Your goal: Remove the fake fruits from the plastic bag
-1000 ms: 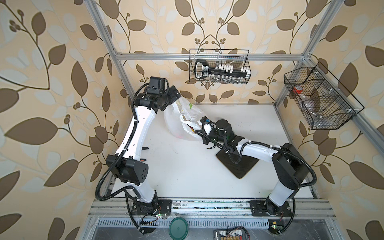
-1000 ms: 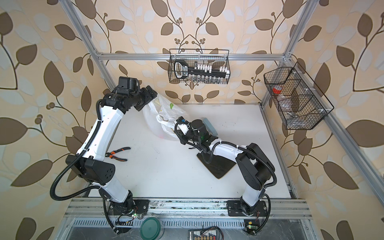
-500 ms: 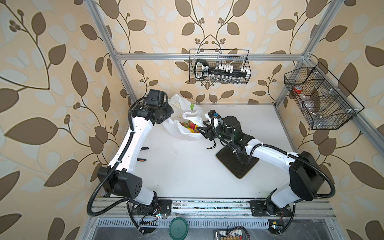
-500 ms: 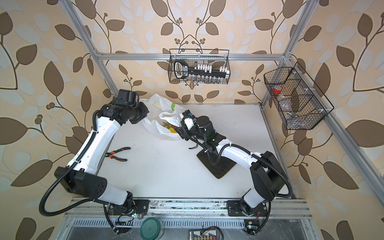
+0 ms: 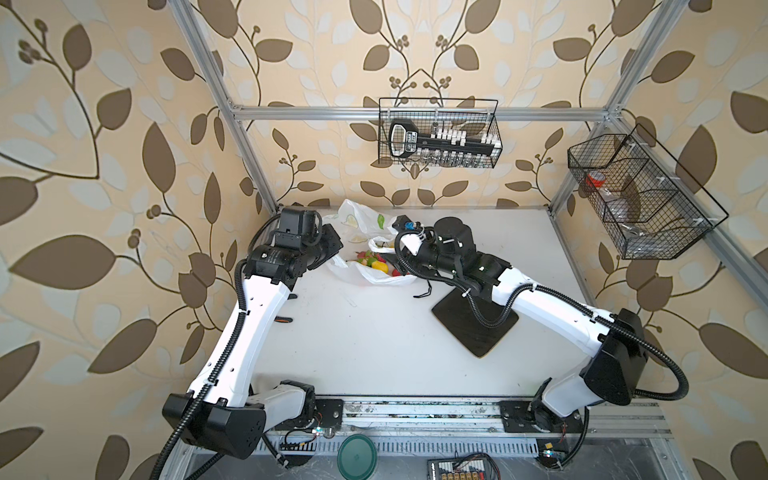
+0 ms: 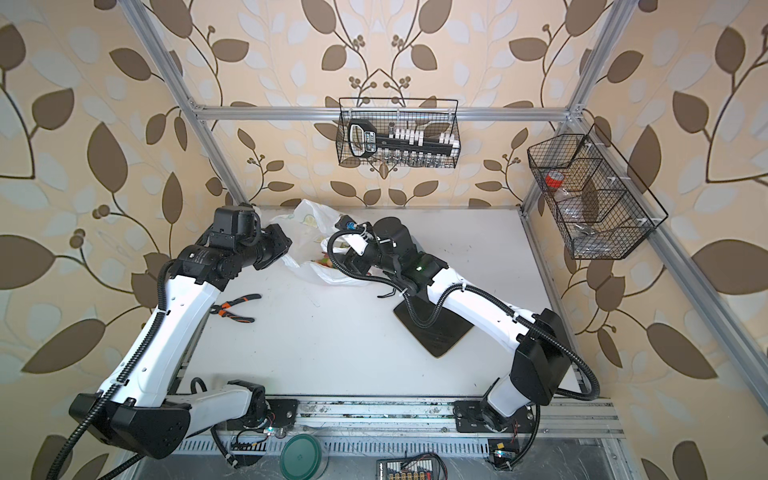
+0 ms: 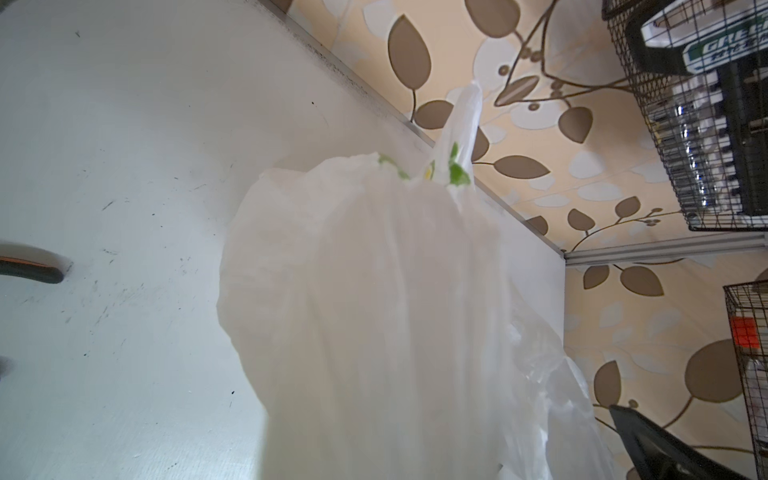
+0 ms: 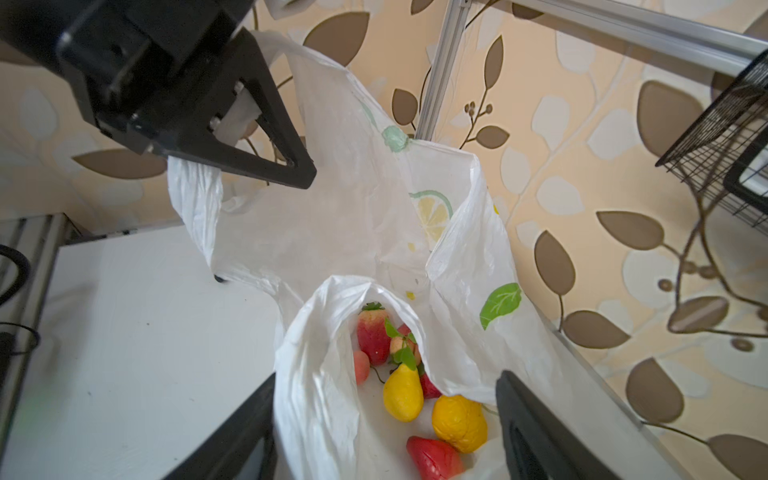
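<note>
Two robot arms meet at a plastic bag [image 5: 376, 277] lying at the back of a white surface [image 5: 374, 357], left of centre, in both top views. The left end effector [image 8: 301, 174] is clamped tight on a fold of the bag's rim. It holds that side up, so the thin white plastic, printed with lemon slices and green leaves, drapes down from its black fingers [image 8: 266, 124]. The left wrist view is largely filled by the hanging sheet. The right end effector [image 8: 386, 375] stands wide, its two fingers on either side of the bag's open mouth and gripping nothing.

Inside the bag lie the fake fruits [image 8: 434, 457]: a yellow pear [image 8: 402, 395], a lemon [image 8: 459, 422] just beside it, and several red strawberries [image 8: 372, 336] with green tops. All the fruit in view rests within the plastic.

A dark square board [image 5: 473, 320] lies flat beneath the right forearm, near the bag but apart from it. Orange-handled pliers [image 6: 232, 309] lie on the surface beside the left arm. A wire basket [image 5: 436, 133] hangs on the rear frame above.
</note>
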Action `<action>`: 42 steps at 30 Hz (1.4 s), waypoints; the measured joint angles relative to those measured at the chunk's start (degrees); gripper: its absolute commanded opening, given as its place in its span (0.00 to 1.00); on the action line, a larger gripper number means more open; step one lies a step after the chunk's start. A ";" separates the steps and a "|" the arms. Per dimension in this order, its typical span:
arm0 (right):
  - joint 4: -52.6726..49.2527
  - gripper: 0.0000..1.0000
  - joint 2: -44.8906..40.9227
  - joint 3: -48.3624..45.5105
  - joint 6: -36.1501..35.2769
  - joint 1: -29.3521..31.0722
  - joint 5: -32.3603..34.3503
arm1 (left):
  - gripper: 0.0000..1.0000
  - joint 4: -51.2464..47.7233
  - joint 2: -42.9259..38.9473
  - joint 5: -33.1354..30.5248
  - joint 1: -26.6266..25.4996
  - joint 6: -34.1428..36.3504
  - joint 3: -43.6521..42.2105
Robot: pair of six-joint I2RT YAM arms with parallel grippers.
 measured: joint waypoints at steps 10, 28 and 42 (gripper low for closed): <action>1.79 0.00 11.32 7.63 -2.38 1.14 9.25 | 0.00 -0.13 -4.33 -3.98 0.00 -2.27 -3.72; 26.75 0.00 38.97 41.99 27.36 -3.54 9.38 | 0.00 12.37 8.72 -11.63 2.38 9.01 15.37; 22.03 0.00 -4.17 -16.28 35.36 -7.91 3.74 | 0.00 6.64 -24.50 2.25 -9.42 0.96 -17.99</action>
